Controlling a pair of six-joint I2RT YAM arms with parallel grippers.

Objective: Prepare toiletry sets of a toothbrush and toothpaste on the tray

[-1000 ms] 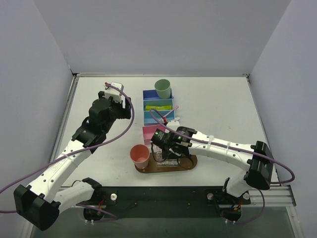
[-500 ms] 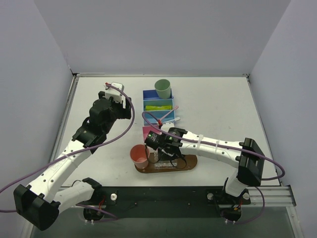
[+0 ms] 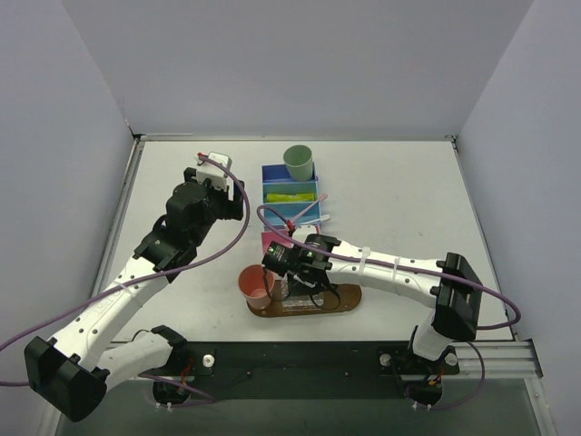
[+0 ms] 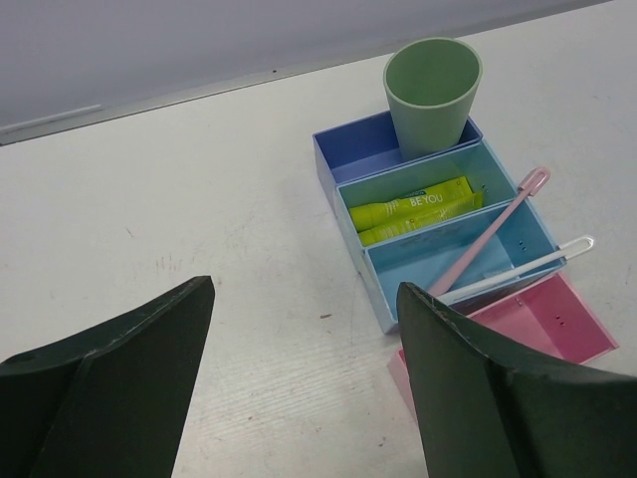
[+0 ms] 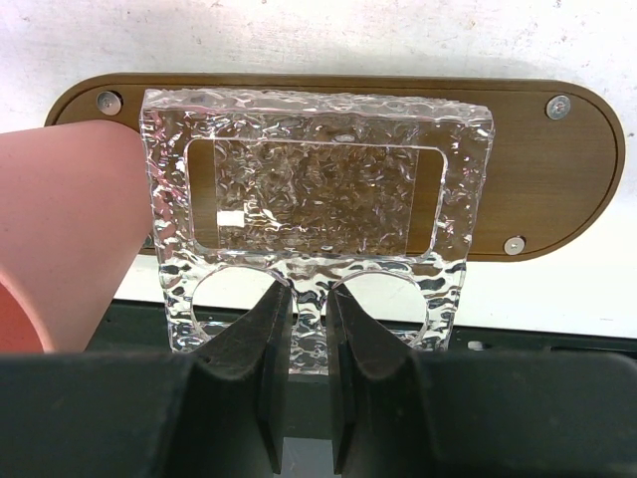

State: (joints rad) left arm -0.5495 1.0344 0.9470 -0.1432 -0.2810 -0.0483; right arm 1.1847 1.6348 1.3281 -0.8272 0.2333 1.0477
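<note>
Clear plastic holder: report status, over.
Right gripper shut on clear textured plastic holder over dark-brown oval wooden tray. Left gripper open. Salmon cup beside holder.

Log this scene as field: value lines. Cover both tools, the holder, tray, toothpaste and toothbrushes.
left tool: open, holding nothing
right tool: shut on clear holder
clear holder: over tray, contact unclear
tray: salmon cup at its left end
toothpaste: two tubes in teal bin
toothbrushes: pink toothbrush and white toothbrush across light-blue bin

White table (image 3: 408,191), wooden tray (image 3: 349,298), coloured bins (image 4: 358,164)
</note>
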